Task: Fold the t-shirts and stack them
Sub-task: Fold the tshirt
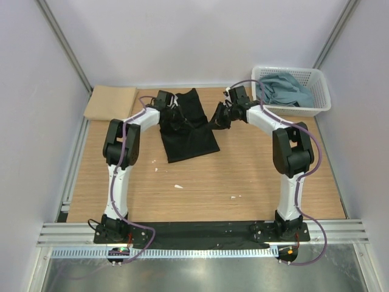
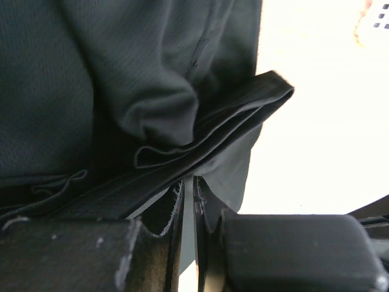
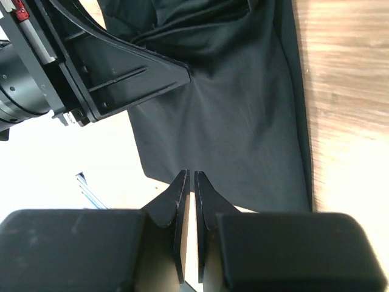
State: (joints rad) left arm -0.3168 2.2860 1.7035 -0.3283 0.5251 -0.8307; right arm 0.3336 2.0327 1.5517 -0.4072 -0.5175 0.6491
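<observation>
The black t-shirt (image 1: 191, 137) lies partly folded at the back middle of the table. My left gripper (image 1: 177, 114) sits over its upper part. In the left wrist view its jaws (image 2: 188, 179) are shut and empty over the black t-shirt (image 2: 152, 79). In the right wrist view, wrinkles in the black t-shirt (image 3: 243, 121) spread from the left gripper (image 3: 187, 74). My right gripper (image 1: 217, 118) is at the shirt's right edge. It (image 3: 192, 173) is shut, with nothing between the fingers. A tan t-shirt (image 1: 109, 102) lies folded at the back left.
A white lattice basket (image 1: 322, 97) stands at the back right with blue-grey t-shirts (image 1: 282, 88) heaped in it. Small white scraps (image 1: 178, 186) lie on the wooden table in front of the black shirt. Walls close in the table on three sides.
</observation>
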